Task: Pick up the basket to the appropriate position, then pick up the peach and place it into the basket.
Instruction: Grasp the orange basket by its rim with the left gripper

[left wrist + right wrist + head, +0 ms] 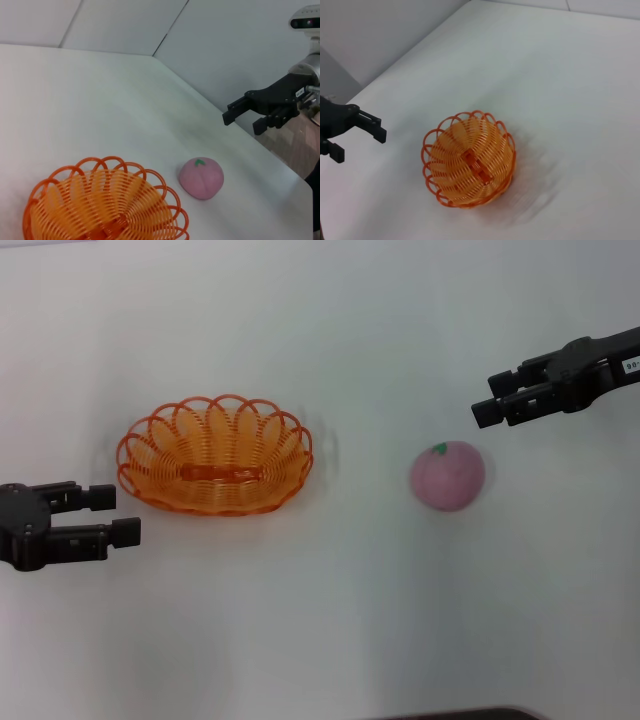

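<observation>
Head view, items on a white table point(330, 640).

Item 1: the basket point(215, 455), orange looped wire, left of centre in the frame, upright and empty. It also shows at the lower left of the left wrist view, partly cut off by the frame edge.

Item 2: the peach point(447, 475), pale pink with a green leaf mark, right of centre, well apart from the basket, resting on the table.

Item 3: the left gripper point(112, 515), at the left edge of the frame, just beside the basket's lower-left rim, not touching it. Fingers spread, holding nothing.

Item 4: the right gripper point(490, 398), upper right of the frame, near the peach but clear of it. Fingers parted, holding nothing.

Step in hand, by my judgement: grasping the basket. The left gripper would do well to close over the scalloped rim, one finger inside and one outside, since thin strands flex and slip.

Both grippers hang above the table, clear of its surface. The arms are cut off.
</observation>
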`<state>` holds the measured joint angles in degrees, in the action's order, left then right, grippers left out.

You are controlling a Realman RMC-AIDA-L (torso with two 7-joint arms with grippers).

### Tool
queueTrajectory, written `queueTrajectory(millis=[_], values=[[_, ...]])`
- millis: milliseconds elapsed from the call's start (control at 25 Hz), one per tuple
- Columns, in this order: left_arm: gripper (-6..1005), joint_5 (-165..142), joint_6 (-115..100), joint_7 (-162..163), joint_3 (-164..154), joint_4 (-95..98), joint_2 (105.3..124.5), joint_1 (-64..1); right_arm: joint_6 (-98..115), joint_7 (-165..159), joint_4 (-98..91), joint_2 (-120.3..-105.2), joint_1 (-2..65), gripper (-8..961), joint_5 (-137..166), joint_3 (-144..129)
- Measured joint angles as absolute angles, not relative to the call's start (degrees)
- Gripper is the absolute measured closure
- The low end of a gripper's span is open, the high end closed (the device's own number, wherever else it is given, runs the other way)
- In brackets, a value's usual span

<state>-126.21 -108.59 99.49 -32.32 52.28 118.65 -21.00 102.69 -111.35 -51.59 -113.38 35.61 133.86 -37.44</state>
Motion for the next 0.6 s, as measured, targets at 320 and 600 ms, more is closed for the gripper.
queueTrajectory(millis=[320,600], values=[[186,-125.93,-108.90,100.01,-32.23,52.30,118.57,-21.76,102.55,-111.35,-51.59,-113.48,36.21,209,133.85,-37.57],[186,-126.13,-108.99,100.20,-32.12,52.30,118.41,-21.88,102.61,-111.35,-51.59,-113.47,36.21,208,133.85,-37.62]])
